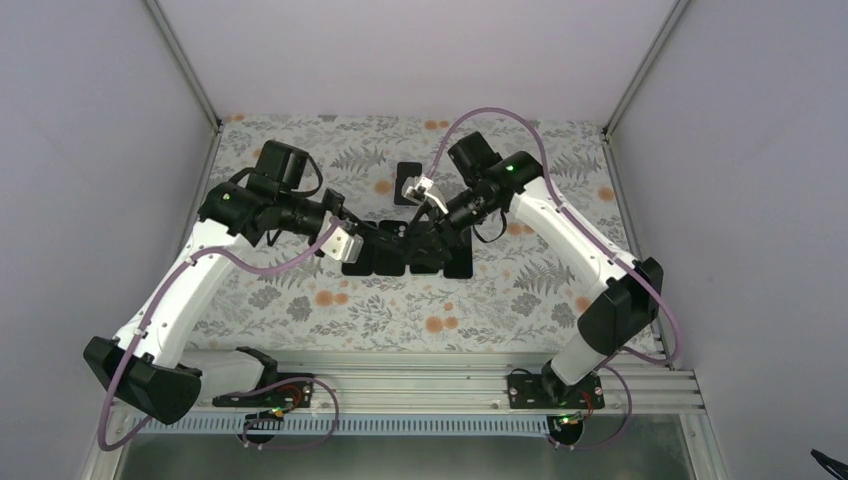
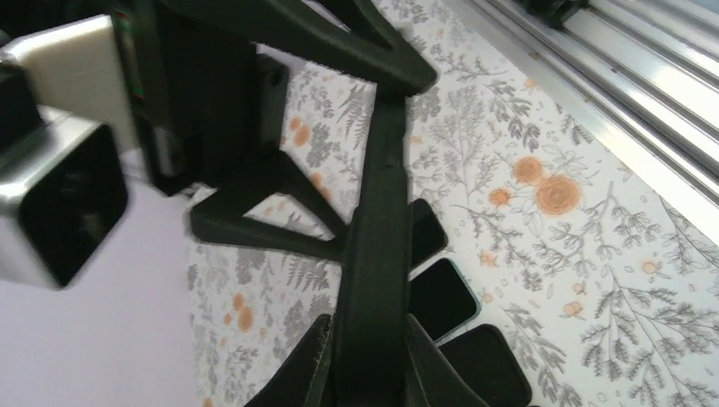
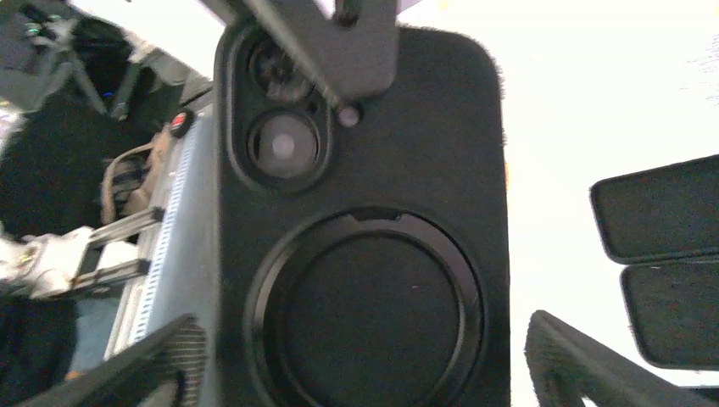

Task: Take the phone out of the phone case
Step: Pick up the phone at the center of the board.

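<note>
Two arms rise from the aluminium rail along the near edge of the table and lean inward, meeting over the middle of its floral surface.

At that middle the phone case is held off the table, above a row of dark phones or cases lying side by side. The left gripper is pinched narrow across the case's thickness at its camera end. One of its fingers lies on the back of the case beside the camera cut-out. A round lens of the phone shows in that cut-out, so the phone sits inside the case.

The right gripper stands wide, with a finger on either side of the end of the case away from the cut-out. A gap shows between one finger and the case's edge. Whether the other finger touches the case cannot be told.

Farther on, toward the table's far edge, a single dark flat piece lies alone, apart from the row.
</note>
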